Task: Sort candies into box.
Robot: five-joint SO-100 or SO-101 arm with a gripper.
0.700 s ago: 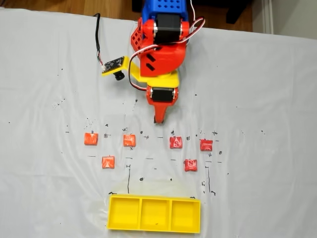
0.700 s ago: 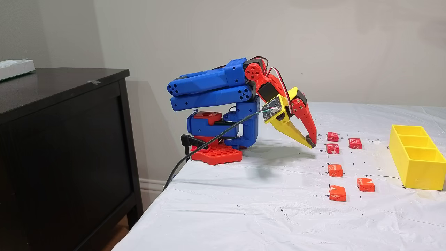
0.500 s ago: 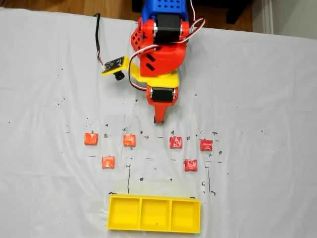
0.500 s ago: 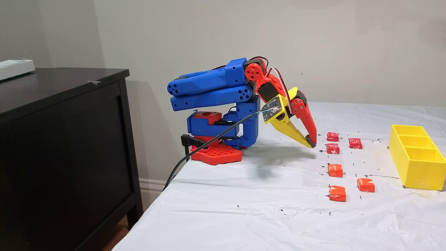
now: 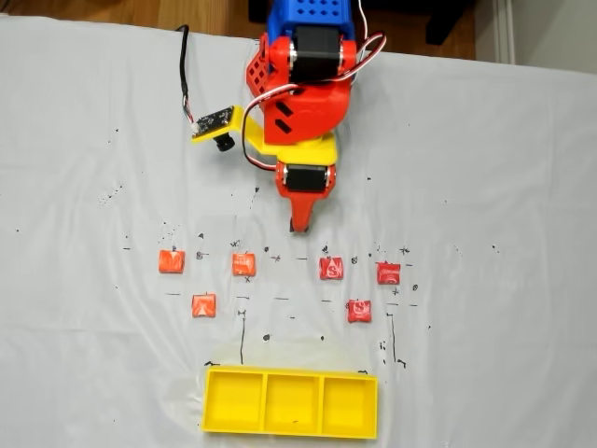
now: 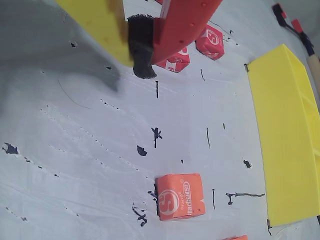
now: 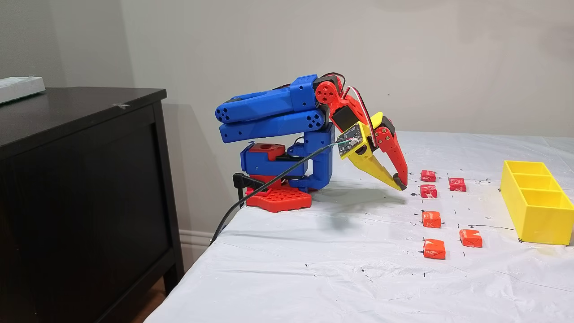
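Note:
Six candies lie on the white cloth. Three orange-red ones are on the left of the top-down fixed view, and three darker red ones on the right. The yellow three-compartment box sits below them with nothing showing in it. My gripper is shut on nothing. It points down just above the cloth, short of the candy rows, and the arm is folded low. In the wrist view the gripper hangs near two dark red candies, with an orange one lower down.
The arm's base stands near the table's edge, and a black cable runs off that edge. A dark cabinet is beside the table. Black pen marks dot the cloth. The box is at the far right in the side fixed view.

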